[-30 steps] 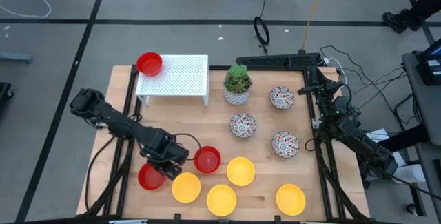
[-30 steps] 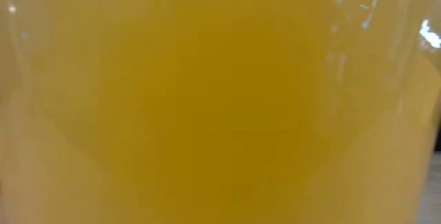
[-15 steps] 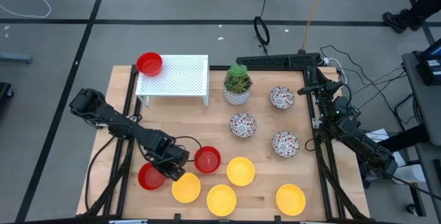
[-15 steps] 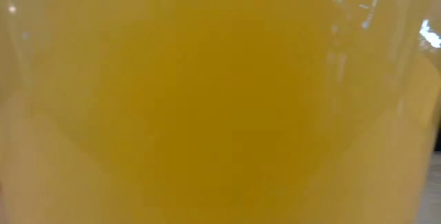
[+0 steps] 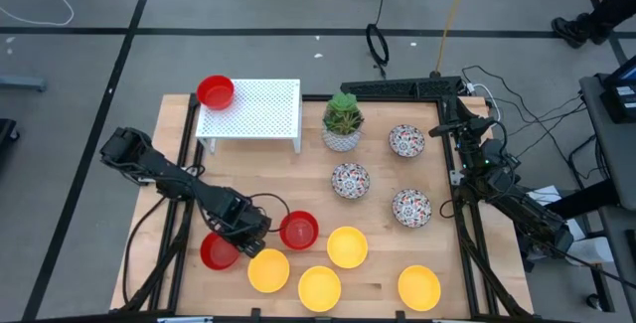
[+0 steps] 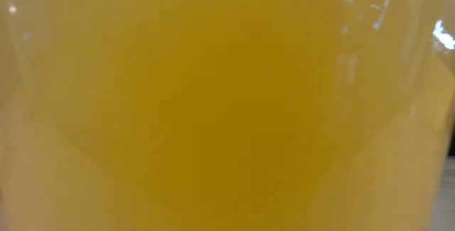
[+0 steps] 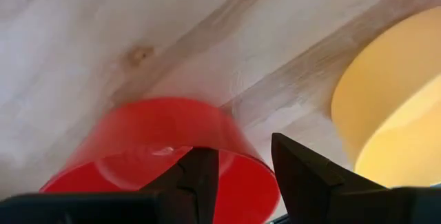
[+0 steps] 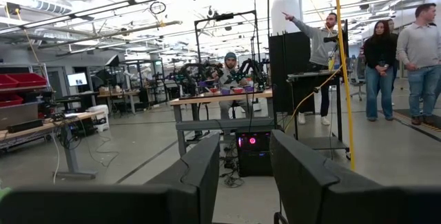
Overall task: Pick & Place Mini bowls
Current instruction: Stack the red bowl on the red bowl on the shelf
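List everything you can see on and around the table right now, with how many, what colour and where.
Red mini bowls: three; one on the white rack, one under the left gripper at the table's near left, one beside it.
Yellow mini bowls: four, near edge, one filling the low view.
Floral mini bowls: three, white with red-and-dark pattern, right half.
Perforated rack: one, white, far left.
Potted plant: one, green in white pot, far centre.
Table: one, light wood.
People: several, in the room beyond.
Left gripper: fingers straddling the red bowl's rim.
Right gripper: open, parked off the right edge.

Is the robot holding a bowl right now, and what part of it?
Not yet. The left gripper is open around a red mini bowl's rim, one finger inside, one outside. The right gripper holds nothing.
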